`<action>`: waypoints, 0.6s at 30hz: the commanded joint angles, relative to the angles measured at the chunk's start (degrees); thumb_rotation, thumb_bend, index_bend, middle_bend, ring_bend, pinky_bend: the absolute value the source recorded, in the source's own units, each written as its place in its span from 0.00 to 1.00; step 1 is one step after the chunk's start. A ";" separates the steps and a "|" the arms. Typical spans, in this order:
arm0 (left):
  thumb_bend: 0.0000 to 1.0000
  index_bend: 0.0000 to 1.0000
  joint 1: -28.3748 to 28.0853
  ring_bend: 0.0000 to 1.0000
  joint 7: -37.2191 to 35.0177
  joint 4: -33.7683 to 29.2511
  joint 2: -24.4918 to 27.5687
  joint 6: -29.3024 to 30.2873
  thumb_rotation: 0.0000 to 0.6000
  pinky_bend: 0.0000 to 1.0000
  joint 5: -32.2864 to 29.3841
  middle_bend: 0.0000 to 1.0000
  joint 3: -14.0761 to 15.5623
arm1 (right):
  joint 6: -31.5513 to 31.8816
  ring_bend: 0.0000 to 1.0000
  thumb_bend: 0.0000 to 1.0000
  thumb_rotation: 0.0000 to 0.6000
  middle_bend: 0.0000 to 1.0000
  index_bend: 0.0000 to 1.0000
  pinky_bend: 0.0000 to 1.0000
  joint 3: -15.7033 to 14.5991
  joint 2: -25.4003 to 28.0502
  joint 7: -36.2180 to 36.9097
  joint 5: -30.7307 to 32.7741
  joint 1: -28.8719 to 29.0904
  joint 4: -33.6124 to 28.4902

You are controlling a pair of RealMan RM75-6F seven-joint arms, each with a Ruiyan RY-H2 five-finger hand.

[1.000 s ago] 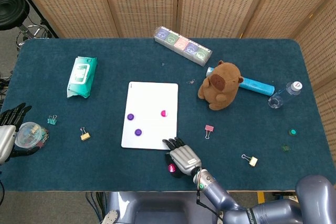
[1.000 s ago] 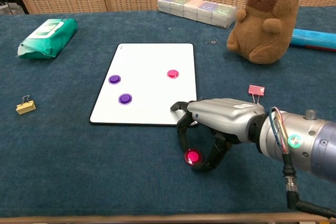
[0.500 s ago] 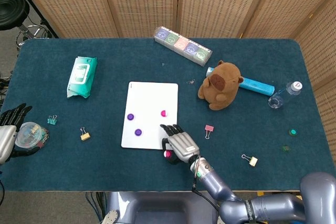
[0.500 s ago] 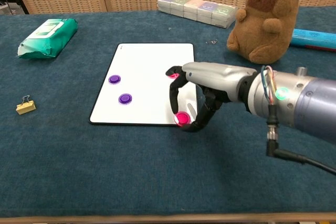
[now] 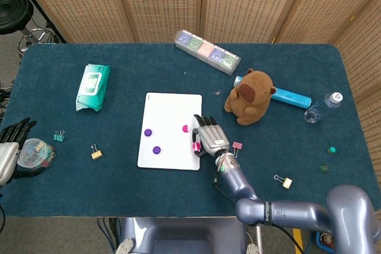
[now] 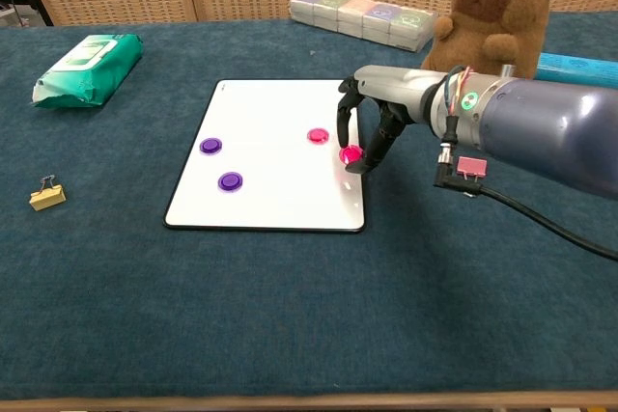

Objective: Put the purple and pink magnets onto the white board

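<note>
Purple magnets (image 6: 210,146) (image 6: 230,181), two of them, sit on the board (image 6: 270,103) well left of the right hand (image 6: 372,132), apart from each other, already done. Next rightwards, one pink magnet (image 6: 318,135) lies on the board just left of the hand's fingers, not touched. The 2nd pink magnet (image 6: 351,154) is what changed: 1 s ago it was off the board, low over the blue cloth near the front edge, pinched under the hand; half a sec ago it was at the board's near right corner; now it's carried up and over the board's right edge, pinched between fingertips, w/ the hand arched above it. Can't tell from either view if it's touching the board yet or just above. Judgement: last magnet is basically at its spot, so only a set-down and let-go remains, then task is complete. Left hand (image 5: 12,147), far left at the table edge, hovers open by a small clear tub (image 5: 34,151), not holding it, idle.
</note>
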 commanded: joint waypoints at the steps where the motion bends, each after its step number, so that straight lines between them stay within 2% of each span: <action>1: 0.02 0.00 -0.06 0.00 -0.23 0.07 0.04 -0.18 1.00 0.00 -0.15 0.00 -0.05 | -0.67 0.00 0.35 1.00 0.00 0.57 0.00 0.33 -0.51 0.52 0.99 0.46 1.25; 18: 0.02 0.00 -0.10 0.00 -1.14 0.30 0.35 -0.49 1.00 0.00 -0.16 0.00 -0.13 | -1.38 0.00 0.35 1.00 0.00 0.57 0.00 -0.21 -3.25 0.39 3.94 2.17 5.70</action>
